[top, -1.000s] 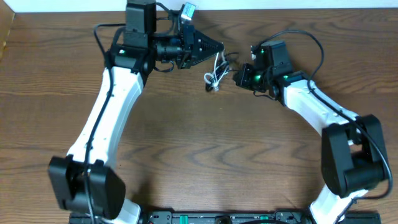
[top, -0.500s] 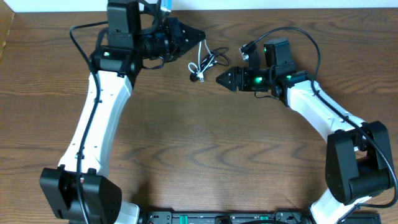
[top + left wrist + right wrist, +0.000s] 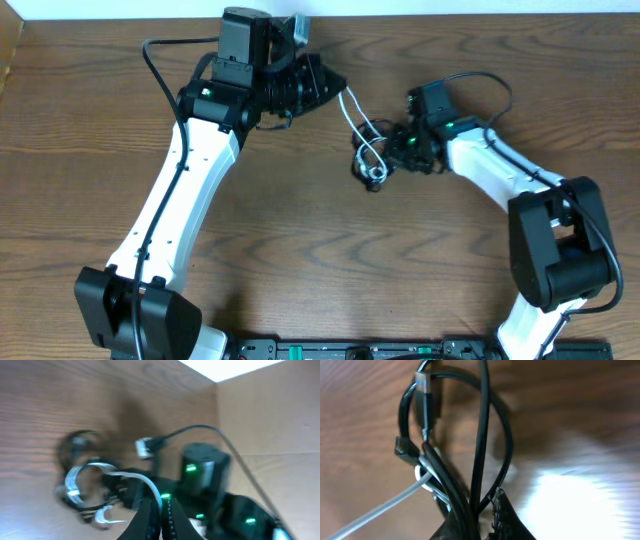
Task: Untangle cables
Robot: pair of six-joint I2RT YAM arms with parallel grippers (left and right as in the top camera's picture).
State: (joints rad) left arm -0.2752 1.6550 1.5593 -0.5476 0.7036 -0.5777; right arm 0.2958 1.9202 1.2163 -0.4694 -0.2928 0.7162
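Left fingers (image 3: 145,522): closed together on the white cable (image 3: 131,476), which was seen passing between their tips.
Right fingers (image 3: 510,521): clamped on strands of the black cable (image 3: 482,435), which were seen rising from between them.
White cable: stretched from the left fingers across to the bundle (image 3: 369,165).
Bundle: a small knot of white and black loops, found between the two sets of fingers and just beside the right ones. Whether it rested on the counter (image 3: 300,240) could not be told.
Change from half a second before: the right fingers had been pointed at the bundle from a short way off and were now closed at it. The bundle had hung close under the left fingers and was now carried toward the right arm (image 3: 480,165), with more white cable drawn out.
Change from one second before: the bundle was shifted nearer the front edge.
Left wrist view only: a white loop beside a blurred black ring was shown, with green lights on the right arm behind them.
Right wrist view only: a black plug with a blue insert (image 3: 423,395), a smaller black plug (image 3: 401,447), and the white cable leaving to the lower left were shown.
Overhead view only: the spacing of both arms over the counter was shown.
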